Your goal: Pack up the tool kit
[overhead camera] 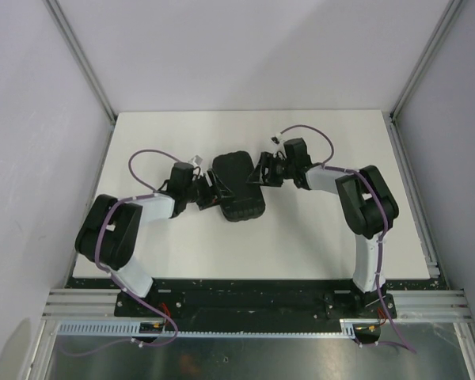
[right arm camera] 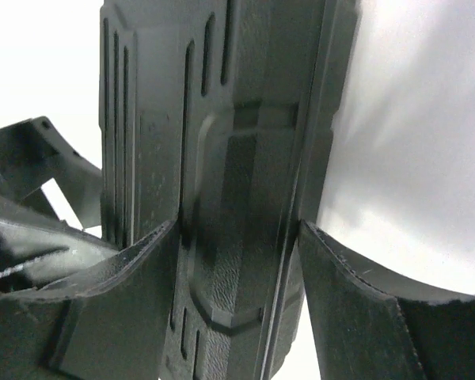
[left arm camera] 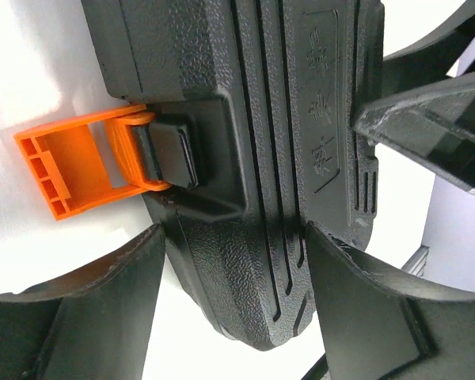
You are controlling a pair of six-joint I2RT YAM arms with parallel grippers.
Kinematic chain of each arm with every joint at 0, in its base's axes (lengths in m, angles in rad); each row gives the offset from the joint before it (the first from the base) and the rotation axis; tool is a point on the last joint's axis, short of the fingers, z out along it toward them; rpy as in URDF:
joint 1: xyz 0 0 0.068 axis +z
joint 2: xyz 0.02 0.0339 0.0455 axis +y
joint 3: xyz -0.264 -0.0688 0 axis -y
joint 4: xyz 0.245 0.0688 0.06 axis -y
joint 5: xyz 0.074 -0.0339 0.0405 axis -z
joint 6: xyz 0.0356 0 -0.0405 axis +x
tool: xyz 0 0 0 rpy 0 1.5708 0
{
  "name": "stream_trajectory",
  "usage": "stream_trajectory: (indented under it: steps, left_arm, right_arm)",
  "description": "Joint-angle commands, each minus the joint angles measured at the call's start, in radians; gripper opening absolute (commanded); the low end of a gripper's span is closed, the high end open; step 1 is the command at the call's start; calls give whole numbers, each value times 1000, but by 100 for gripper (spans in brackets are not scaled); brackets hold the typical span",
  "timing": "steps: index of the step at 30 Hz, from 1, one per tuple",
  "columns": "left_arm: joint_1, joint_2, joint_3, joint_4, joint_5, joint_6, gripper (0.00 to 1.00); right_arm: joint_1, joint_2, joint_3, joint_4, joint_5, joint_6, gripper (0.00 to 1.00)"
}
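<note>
evidently shut, the black tool kit case (overhead camera: 237,186) lay near the middle of the top view on the white surface (overhead camera: 301,245), its long axis running up and down the frame with a slight lean. its orange latch (left arm camera: 71,170) stuck outward from the case's side, at the left of the left wrist view, over bare white. long ribs ran along the textured shell.

the left jaws stood spread wide at the case's lower left side in the top view, a finger (left arm camera: 95,309) on either side of the shell's edge and close against it. whether they pressed on it i could not tell. the right jaws met the upper right side the same way, fingers (right arm camera: 356,301) straddling the ribbed edge. there too i could not tell a grip from release.

the left arm (overhead camera: 115,229) bent in from the lower left and the right arm (overhead camera: 368,206) from the right, each trailing a purple cable (overhead camera: 146,154).
</note>
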Motion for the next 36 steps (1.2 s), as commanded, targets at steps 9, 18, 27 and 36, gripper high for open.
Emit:
stream_trajectory:
  steps: [9,18,27,36]
  left_arm:
    - [-38,-12,39,349,74,-82,54]
    - [-95,-87,207,118,16,11,53]
    - [-137,-92,289,-3,-32,64,53]
    - [-154,-92,346,-75,-57,88,52]
  right_arm:
    - [10,111,-248,151,-355,207,47]
    - [-9,118,-295,174,-281,248,28]
    - [-23,109,-297,27,-118,168,23]
    - [-47,102,-304,-72,24,129,22]
